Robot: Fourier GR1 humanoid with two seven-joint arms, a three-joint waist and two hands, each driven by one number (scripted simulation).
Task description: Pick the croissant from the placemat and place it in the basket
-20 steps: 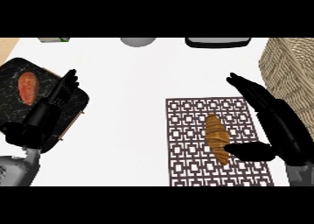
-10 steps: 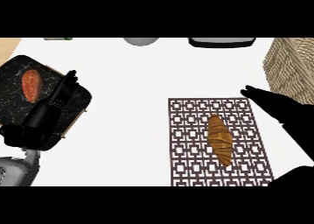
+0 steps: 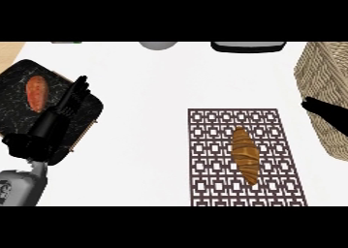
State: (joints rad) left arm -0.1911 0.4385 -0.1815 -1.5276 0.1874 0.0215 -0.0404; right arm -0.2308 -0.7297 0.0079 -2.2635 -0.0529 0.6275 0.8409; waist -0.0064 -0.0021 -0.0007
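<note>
**Croissant on placemat, neither hand on it**

Nearest: left grey forearm (image 3: pixel 15 186) comes in at the lower left corner. It sits over the white counter (image 3: pixel 140 126).

Placemat (image 3: pixel 212 126), a dark brown lattice pattern, lies flat at centre-right. Its near edge runs to the bottom of the view.

Croissant (image 3: pixel 244 155) lies on the placemat, at about the mat's middle. Long axis runs roughly near-to-far, the near end skewed slightly right. Nothing touches it.

Left hand (image 3: pixel 53 121) is released: fingers straight and together, pointing away and a little right. It holds nothing. It overlaps the right part of a black marbled tray (image 3: pixel 12 92); contact vs hover unclear. It is well apart from the placemat.

On the tray, left of the left hand's fingertips, lies an orange oblong food item (image 3: pixel 37 93). Not touched.

Right hand (image 3: pixel 332 118) shows only as a black tapered shape at the right edge, mostly cut off. Open or closed: can't tell. It is right of the placemat's far corner, off the mat, and overlaps the wicker basket (image 3: pixel 326 68)'s near-left side. It is apart from the croissant, and no object is visible in it.

The basket sits at far right, partly out of view, just beside the placemat.

Far edge: a grey rounded object (image 3: pixel 158 45) at centre and a black object (image 3: pixel 248 46) to its right. Both are cropped.
</note>
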